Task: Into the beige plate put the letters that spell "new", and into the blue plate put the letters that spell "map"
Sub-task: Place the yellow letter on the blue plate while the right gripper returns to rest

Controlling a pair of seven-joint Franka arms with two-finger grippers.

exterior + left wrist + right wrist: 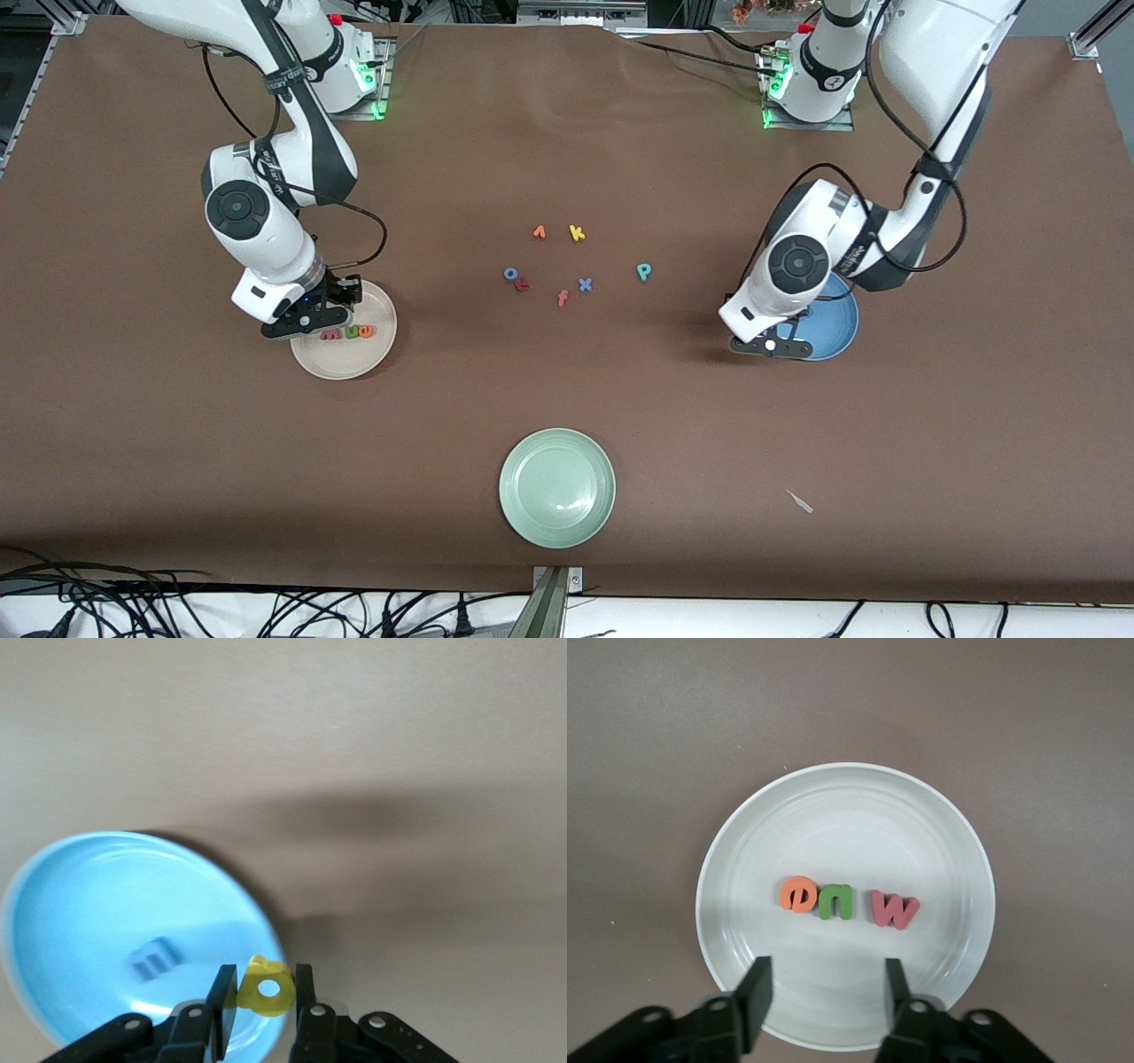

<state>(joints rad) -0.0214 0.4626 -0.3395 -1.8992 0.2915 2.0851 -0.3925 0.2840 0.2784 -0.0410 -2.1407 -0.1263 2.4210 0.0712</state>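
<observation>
At the right arm's end of the bench (133,443), the right pincer (824,992) hangs over the beige plate (372,359), its fingers apart and empty; the orange e (799,895), green n (835,901) and salmon-red w (894,909) lie in a row on that plate, so "new" looks finished. In the middle of the bench sit the leftovers: an orange v (539,232), a yellow k (577,233), a blue o (511,274), a dark red letter (523,284) touching it, an orange f (562,299) and a blue x (585,284). A pale green plate (557,487) lies empty, nearer the front camera than all of them. The teal p (644,272) waits on the bench between that cluster and the blue plate (837,332), not yet collected. At the left arm's end, the left pincer (264,992) is clamped on the yellow a (263,986), over the rim of the blue plate. "Map" therefore seems about a third done, with the a to be dropped and the p to be fetched. Only the left wrist view shows the held a and the blue m (153,958) already lying in the blue plate, both hidden under the arm in the front view; only the right wrist view shows the three beige-plate letters cleanly.
</observation>
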